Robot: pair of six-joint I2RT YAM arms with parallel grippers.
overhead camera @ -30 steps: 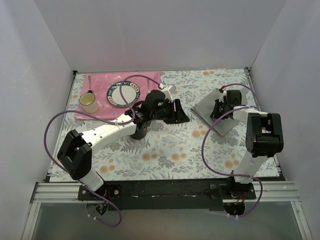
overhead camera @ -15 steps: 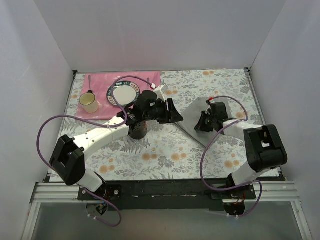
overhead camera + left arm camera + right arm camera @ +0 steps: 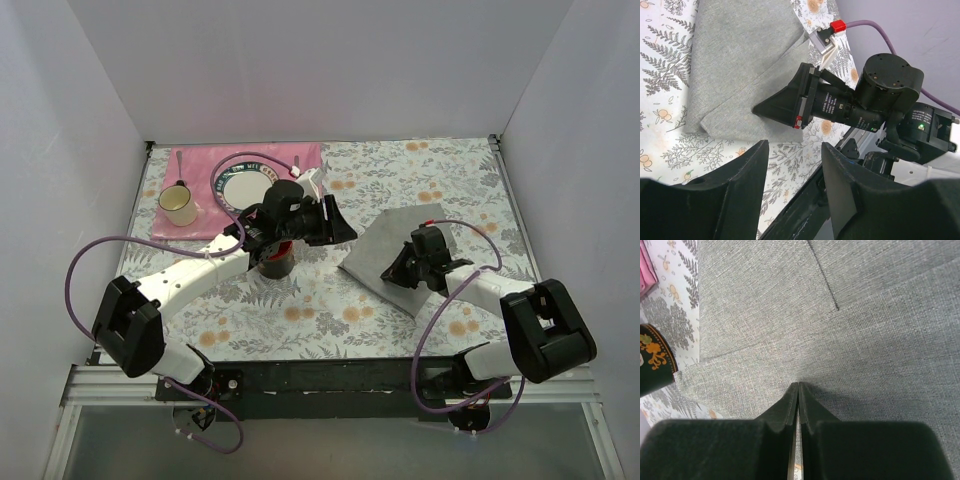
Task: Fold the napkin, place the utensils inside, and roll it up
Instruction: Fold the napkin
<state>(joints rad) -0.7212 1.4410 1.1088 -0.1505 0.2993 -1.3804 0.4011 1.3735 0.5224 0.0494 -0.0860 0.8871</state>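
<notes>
- Overhead, right of centre: plain grey cloth napkin (image 3: 383, 242), partly folded, right gripper (image 3: 395, 272) low on it.
- Left wrist view: left gripper (image 3: 795, 150) half-open, empty, hovering nearby.
- Right wrist view: jaws shut, pinching cloth; folding step, next lay flap flat.

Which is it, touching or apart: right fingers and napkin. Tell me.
Touching. Right wrist view: the shut right fingers meet the napkin, cloth creasing at their tips.
</notes>
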